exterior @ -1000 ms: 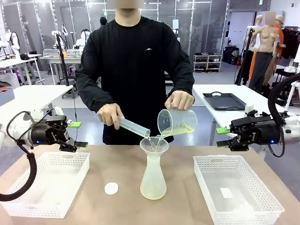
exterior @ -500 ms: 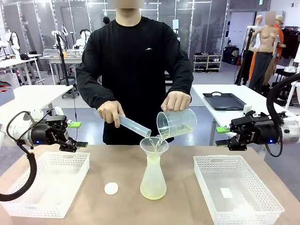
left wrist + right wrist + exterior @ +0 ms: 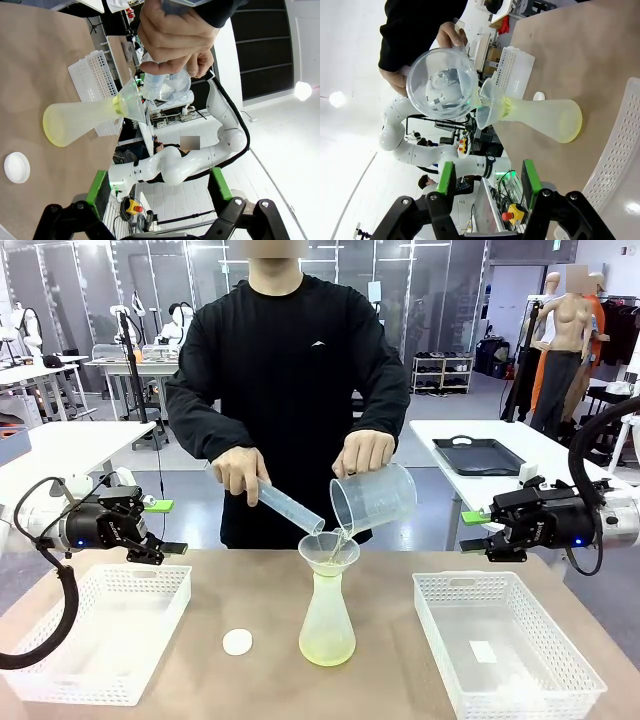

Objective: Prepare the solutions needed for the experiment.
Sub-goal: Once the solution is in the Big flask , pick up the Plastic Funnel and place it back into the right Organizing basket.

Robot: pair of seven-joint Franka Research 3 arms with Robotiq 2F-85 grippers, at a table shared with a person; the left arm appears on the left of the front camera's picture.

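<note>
One frosted whitish conical flask [image 3: 327,615] stands upright mid brown surface [image 3: 240,600], long axis vertical, neck up, with one clear funnel [image 3: 329,550] in the neck. The pale yellow-green solutions [image 3: 327,652] lie as one shallow flat layer at the flask base. The person has two hands up. One hand [image 3: 240,472] tips one clear graduated cylinder [image 3: 290,508] mouth-down to the funnel. The other hand [image 3: 362,452] tips one clear beaker [image 3: 378,498], spout over the funnel. Two white perforated baskets: one left [image 3: 120,571], one right [image 3: 470,580], both apart from the flask. One small white round disc [image 3: 238,642] lies near the flask. Left pincer [image 3: 165,527] hangs spread wide, empty, above the left basket's far edge. Right pincer [image 3: 472,531] is only part open, empty.
</note>
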